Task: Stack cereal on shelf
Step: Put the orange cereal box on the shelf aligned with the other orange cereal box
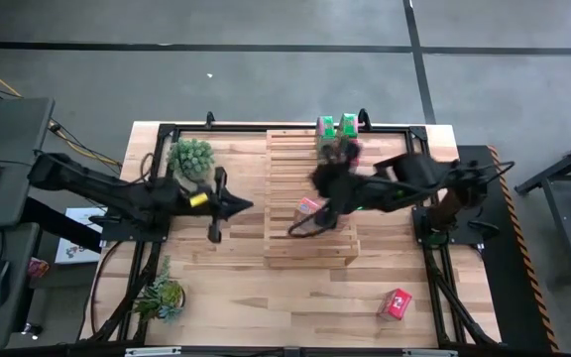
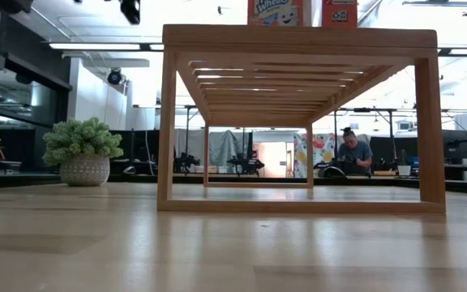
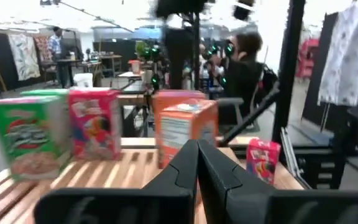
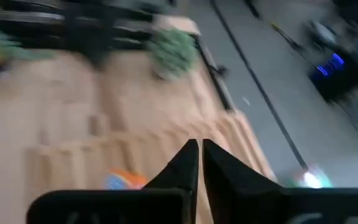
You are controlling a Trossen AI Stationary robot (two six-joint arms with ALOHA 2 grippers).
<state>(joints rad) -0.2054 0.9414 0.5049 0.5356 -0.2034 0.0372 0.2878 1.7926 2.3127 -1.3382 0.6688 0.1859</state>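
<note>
The right arm reaches in from the table's right side, elbow bent, stretched out over the pale slatted wooden shelf (image 1: 310,198). Its right gripper (image 1: 293,232) hangs above the shelf's middle, fingers (image 4: 188,165) clenched together with nothing between them. The left arm moves over the left half of the wooden table (image 1: 266,297), its left gripper (image 1: 214,234) also pinched shut and empty, aimed across at the shelf.

Several small cardboard cereal boxes stand on the shelf top. An orange box (image 3: 185,130) stands upright near the middle, long axis vertical, just beside the right gripper but clear of it. At the far end a green box (image 3: 27,137) and a pink-red box (image 3: 95,130) stand upright side by side; from overhead another green box (image 1: 349,125) shows beside them. One red box (image 1: 397,303) lies off the shelf on the table near the front right corner, well apart from both grippers.

A bushy green plant in a pot (image 2: 83,154) sits at the table's far left.
</note>
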